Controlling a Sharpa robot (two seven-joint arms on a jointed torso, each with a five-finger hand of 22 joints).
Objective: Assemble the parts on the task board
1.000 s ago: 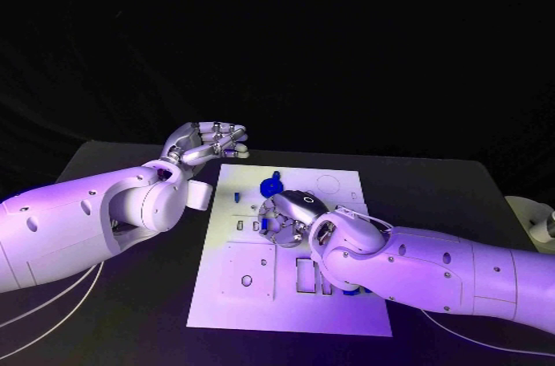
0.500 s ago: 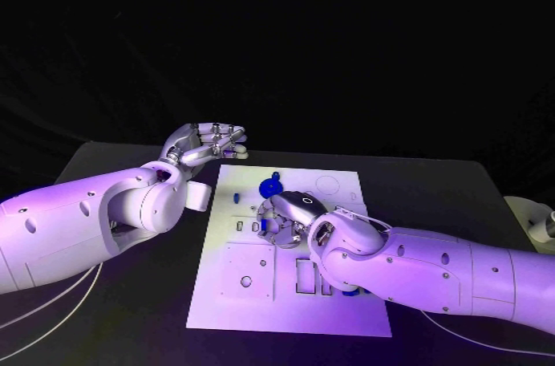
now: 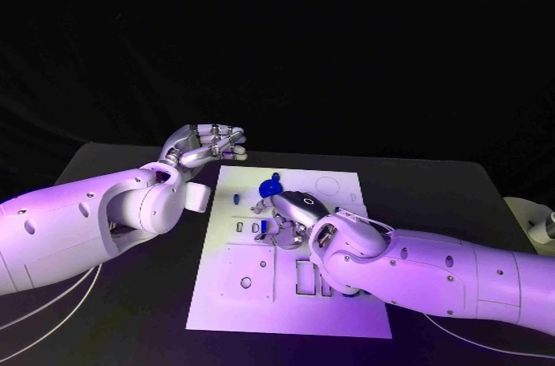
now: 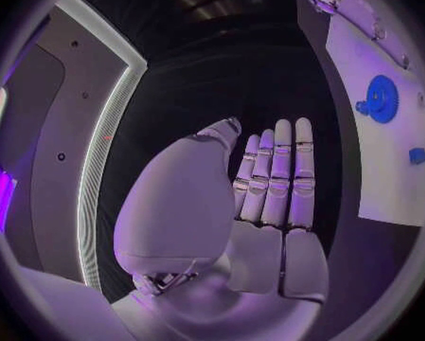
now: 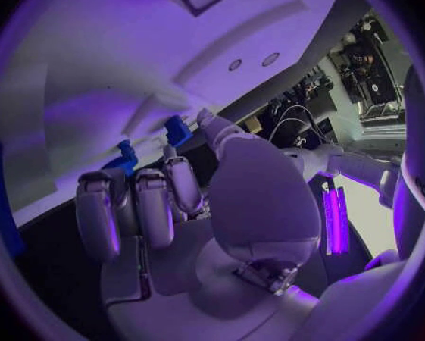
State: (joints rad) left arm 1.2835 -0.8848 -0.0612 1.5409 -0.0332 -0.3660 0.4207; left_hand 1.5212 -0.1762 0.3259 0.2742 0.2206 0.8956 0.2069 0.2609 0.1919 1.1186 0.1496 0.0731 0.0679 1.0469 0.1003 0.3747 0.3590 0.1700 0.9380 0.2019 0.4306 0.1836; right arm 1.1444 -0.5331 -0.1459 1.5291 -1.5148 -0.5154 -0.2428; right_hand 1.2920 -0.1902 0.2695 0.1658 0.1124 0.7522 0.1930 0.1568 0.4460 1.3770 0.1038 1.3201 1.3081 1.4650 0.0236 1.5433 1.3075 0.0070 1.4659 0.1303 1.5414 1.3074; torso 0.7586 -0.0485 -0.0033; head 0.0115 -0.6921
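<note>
In the upper left of the head view, the silver many-fingered left hand (image 3: 207,144) is hovering off the board's far-left corner, palm sideways; its wrist view is showing the fingers (image 4: 273,178) lying straight and side by side with nothing in them, so it is released and idle.

In the middle of the frame, the flat white rectangular task board (image 3: 249,298) is lying on the black table (image 3: 115,161). Near its upper edge a round blue toothed gear part (image 3: 272,186) is sitting, with a small blue peg-like part (image 3: 237,197) just to its left.

Just right of centre, the silver right hand (image 3: 289,219) is reaching down onto the board's middle, fingers curled toward the surface. Its wrist view is showing small blue pieces (image 5: 178,129) beyond the fingertips, but whether any is being pinched I cannot tell.

Judging from this, the step is seating or picking a small part at mid-board. Doing it well probably means keeping the fingertips square over the recess, pressing straight down, and avoiding a sideways nudge to neighbouring parts.
</note>
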